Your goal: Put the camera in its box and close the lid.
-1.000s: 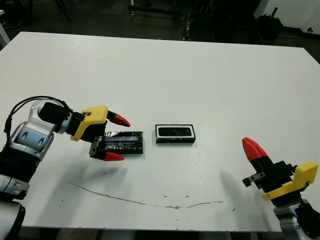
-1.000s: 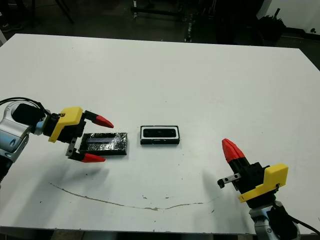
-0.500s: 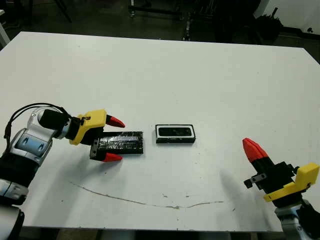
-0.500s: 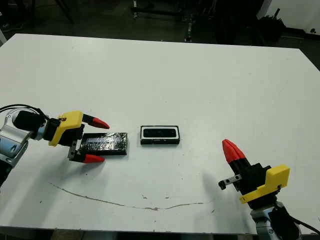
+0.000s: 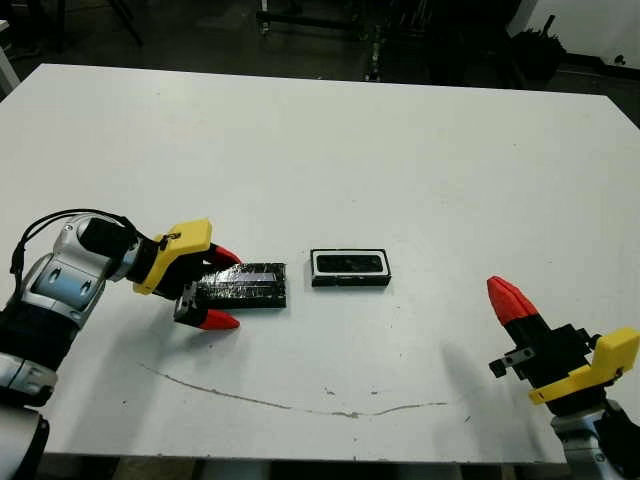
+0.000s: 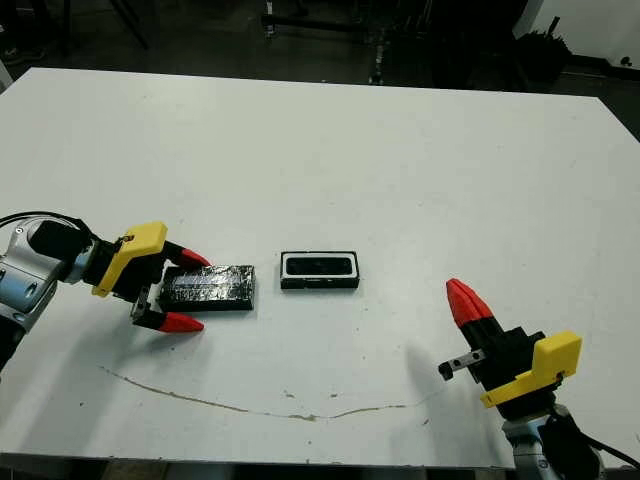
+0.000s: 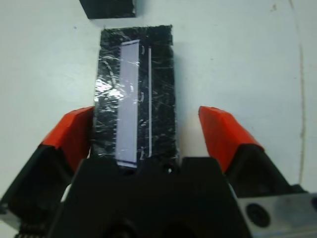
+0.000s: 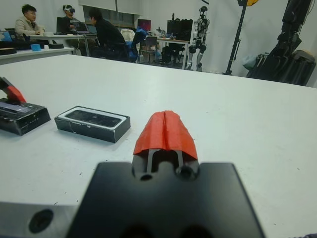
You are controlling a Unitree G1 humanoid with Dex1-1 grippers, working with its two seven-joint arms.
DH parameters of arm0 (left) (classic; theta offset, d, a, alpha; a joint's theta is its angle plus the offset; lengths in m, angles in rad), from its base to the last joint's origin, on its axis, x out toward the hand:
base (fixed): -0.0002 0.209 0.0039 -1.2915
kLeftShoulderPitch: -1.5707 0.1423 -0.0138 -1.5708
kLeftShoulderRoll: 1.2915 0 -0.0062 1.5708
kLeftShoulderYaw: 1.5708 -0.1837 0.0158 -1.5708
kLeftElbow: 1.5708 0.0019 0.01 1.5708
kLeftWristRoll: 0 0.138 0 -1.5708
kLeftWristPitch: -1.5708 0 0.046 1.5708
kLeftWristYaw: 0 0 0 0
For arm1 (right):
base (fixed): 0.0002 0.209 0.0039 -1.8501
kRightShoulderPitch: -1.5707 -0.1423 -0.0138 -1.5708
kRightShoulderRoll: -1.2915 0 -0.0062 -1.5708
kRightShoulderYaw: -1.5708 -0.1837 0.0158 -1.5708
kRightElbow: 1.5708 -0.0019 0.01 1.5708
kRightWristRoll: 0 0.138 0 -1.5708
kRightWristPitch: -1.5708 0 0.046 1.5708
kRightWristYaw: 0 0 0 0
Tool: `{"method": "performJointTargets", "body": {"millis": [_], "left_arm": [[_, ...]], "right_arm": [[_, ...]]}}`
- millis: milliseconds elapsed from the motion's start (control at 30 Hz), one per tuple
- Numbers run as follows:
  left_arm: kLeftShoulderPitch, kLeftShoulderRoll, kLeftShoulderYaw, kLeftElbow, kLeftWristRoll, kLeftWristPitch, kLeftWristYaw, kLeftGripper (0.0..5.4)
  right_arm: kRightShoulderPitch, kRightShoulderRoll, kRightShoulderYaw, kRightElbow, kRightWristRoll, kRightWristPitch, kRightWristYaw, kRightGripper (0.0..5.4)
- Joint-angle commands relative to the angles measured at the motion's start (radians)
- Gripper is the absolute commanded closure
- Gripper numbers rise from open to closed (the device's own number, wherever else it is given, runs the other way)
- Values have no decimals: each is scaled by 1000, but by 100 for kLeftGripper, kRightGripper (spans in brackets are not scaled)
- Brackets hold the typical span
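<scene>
The lid (image 5: 243,285), a glossy black slab with a pale stripe, lies flat on the white table at left of centre. My left gripper (image 5: 219,288) is open with its fingers straddling the lid's left end. In the left wrist view one red fingertip (image 7: 74,134) touches the lid (image 7: 136,89) and the other stands apart. Just right of the lid sits the box (image 5: 318,268), black-walled with white lining, and the camera (image 5: 350,263) lies inside it. My right gripper (image 5: 505,298) is shut with nothing in it, low at the front right, far from the box (image 8: 74,128).
A thin brown scuff line (image 5: 290,405) runs along the table near its front edge. In the right wrist view, people sit at desks (image 8: 29,25) beyond the table's far side, and a standing humanoid robot (image 8: 200,29) and dark equipment are farther back.
My left gripper has dropped and drawn back slightly, its fingers now lower around the lid's end and a little closer together. The lid, the box and my right arm have stayed put.
</scene>
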Motion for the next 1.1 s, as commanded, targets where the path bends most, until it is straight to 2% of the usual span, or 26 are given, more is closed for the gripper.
{"method": "performJointTargets", "body": {"millis": [33, 267, 533, 667, 767, 900, 1100], "left_arm": [[-11, 20, -16, 19, 28, -37, -11, 131], [-17, 12, -13, 42, 25, -16, -9, 224], [-1, 12, -1, 12, 20, 1, 34, 224], [24, -5, 49, -1, -20, -26, 91, 224], [45, -31, 107, -17, -78, 6, 138, 224], [55, -85, 156, -41, -120, 54, 239, 224], [29, -138, 131, -77, -91, 189, 370, 224]], "right_arm": [[-1, -17, -10, 8, -7, -18, -1, 540], [-8, -26, -13, 6, -1, -1, -8, 540], [-13, -39, -11, -4, 3, 17, -12, 540], [-15, -37, -6, -3, 4, 16, -13, 540], [-13, -37, -1, -4, -1, 12, -13, 540], [-8, -37, 4, -12, 2, 24, -14, 540], [-2, -27, 9, -9, 8, 11, -8, 540]]}}
